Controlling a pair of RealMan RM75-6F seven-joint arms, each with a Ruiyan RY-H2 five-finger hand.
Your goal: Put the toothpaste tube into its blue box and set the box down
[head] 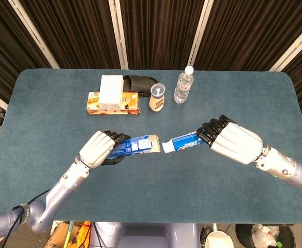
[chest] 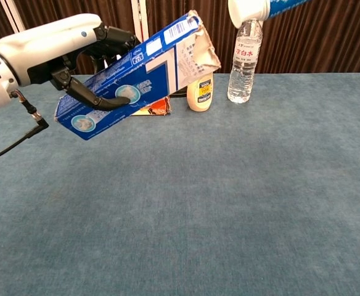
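Two hands meet over the table (head: 47,103) in the head view: the left hand (head: 100,148) grips the blue box (head: 136,145), the right hand (head: 228,142) grips the toothpaste tube (head: 181,143), cap just beside the box's open end. Printing there is unreadable. Chest view: the tube's cap (chest: 249,10) is cut off at the top; the water bottle (chest: 241,61) bears Chinese characters.

Even, bright overhead lighting in both views; focus is sharp.
The table (head: 47,103) shows only faint, soft shadows; the curtains at the top stay dark; slight sheen marks the white left hand (chest: 50,52) at upper left of the chest view.
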